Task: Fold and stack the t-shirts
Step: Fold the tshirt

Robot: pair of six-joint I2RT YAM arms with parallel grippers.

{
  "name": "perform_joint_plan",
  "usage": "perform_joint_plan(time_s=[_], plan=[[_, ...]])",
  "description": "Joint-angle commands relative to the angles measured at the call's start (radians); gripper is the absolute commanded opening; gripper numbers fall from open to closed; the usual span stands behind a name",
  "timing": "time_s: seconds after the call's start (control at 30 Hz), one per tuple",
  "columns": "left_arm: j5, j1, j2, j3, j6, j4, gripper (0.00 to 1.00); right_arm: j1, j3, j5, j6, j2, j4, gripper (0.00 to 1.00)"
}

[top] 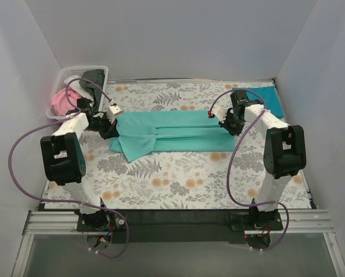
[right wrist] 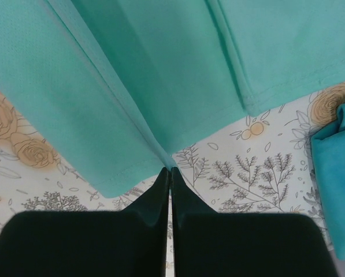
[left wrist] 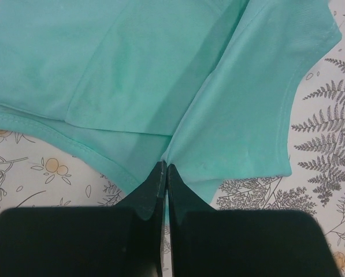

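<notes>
Fingers (left wrist: pixel 149 196) of the left gripper (left wrist: pixel 163 168) were pressed together on a pinch of the mint-turquoise t-shirt (left wrist: pixel 160 69), at its shoulder end; creases ran into the tips, and one sleeve lay flat just right of them in the wrist view. Far left, a white basket (top: pixel 65 74) held a pink garment (top: pixel 60 101) and a dark garment (top: pixel 94 78), both loose and bunched as far as could be seen, so judged work left to do. Centre: the mint-turquoise t-shirt lay on the floral cloth (top: pixel 160 179) as a long band between the two arms. Its sides were already turned in lengthwise, the layered edges showed, and the sleeve stuck out toward the near side at the left end. Fabric thin, soft and matte, hems stitched, only slight wrinkling. The right gripper (right wrist: pixel 170 169) had its fingers (right wrist: pixel 189 202) closed on the hem end, the cloth tented up to the tips. In the far right corner a teal-blue t-shirt (top: pixel 269 98) lay flat as a compact rectangle, apart from the mint one; judged folded, the base of the stack. Assessment: one shirt done, one midway with its cross fold and stacking not yet made, basket contents untouched.
</notes>
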Motion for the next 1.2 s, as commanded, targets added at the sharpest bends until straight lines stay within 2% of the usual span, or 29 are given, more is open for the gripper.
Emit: perform_joint_plan(time_s=[0.0,0.73,0.83,0.9,0.93,1.03,1.17], plan=[[0.028,0.005,0.01,0.039,-0.029,0.046,0.0,-0.006,0.075,-0.005,-0.026,0.042,-0.01,0.01],[-0.012,0.004,0.135,0.057,-0.15,0.196,0.0,-0.014,0.19,-0.005,0.016,0.201,0.0,0.01],[-0.012,0.004,0.143,0.071,-0.185,0.207,0.16,-0.013,0.207,-0.005,0.046,0.203,0.0,0.26],[-0.009,0.002,0.122,0.081,-0.211,0.206,0.28,-0.011,0.223,-0.008,0.065,0.186,-0.003,0.37],[0.0,0.002,0.108,0.088,-0.231,0.2,0.3,-0.013,0.228,-0.019,0.074,0.177,-0.007,0.42],[0.034,0.002,0.03,0.1,-0.231,0.134,0.44,-0.01,0.24,-0.051,0.112,0.115,-0.006,0.47],[0.029,-0.027,-0.11,0.002,-0.204,0.081,0.48,-0.008,0.245,-0.103,0.174,0.048,-0.032,0.48]])
